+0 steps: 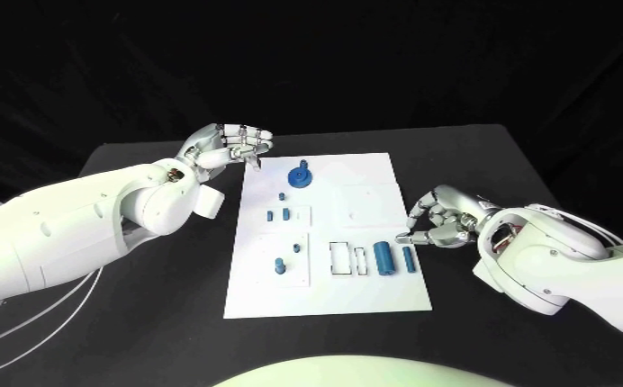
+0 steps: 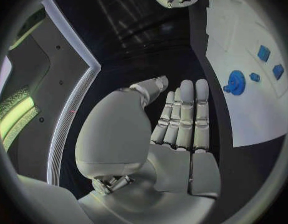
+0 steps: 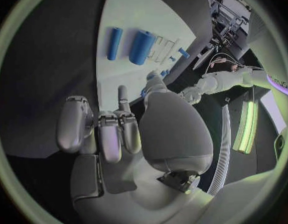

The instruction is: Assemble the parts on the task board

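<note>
White board (image 1: 370, 180) is seen lying mid-tabletop (image 1: 156, 315), with blue parts on it: a gear (image 1: 302, 175) near the far left corner, small pegs (image 1: 279, 214) along the left side, and two cylinders (image 1: 384, 256) toward the right edge. The left robot hand (image 1: 237, 146) is held at the board's far left corner, fingers straight and together, nothing gripped. The right robot hand (image 1: 439, 220) is placed just beside the right edge, fingers curled, nothing held.
</note>
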